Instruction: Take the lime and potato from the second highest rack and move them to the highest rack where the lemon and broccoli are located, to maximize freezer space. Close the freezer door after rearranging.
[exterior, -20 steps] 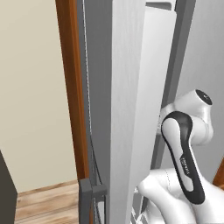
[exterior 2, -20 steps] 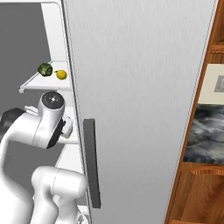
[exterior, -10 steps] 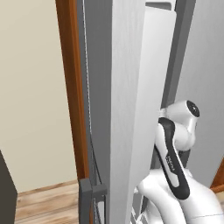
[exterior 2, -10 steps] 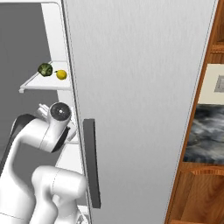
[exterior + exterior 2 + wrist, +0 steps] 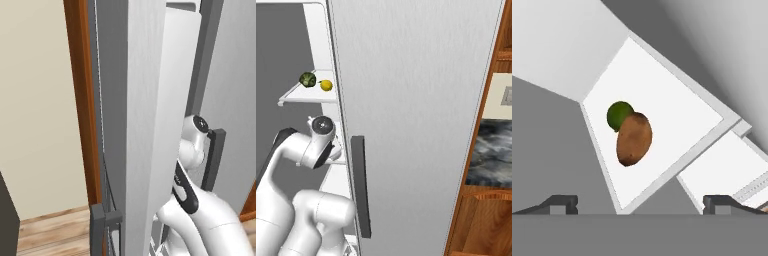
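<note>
Gripper fingers spread wide, nothing between them. We're lined up on 2nd-highest rack; potato sits nearest, touching the lime just behind it. We judge potato goes first: centre the fingers across its narrow axis, approach slow so we don't knock the lime off. Further up, highest rack holds broccoli and lemon side by side.

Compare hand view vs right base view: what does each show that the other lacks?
Hand view: the lime and potato touching on a white rack, with the end effector fingertips spread wide. Right base view: the lemon and broccoli side by side on the highest rack, plus the arm. Shared: white freezer shelving.
</note>
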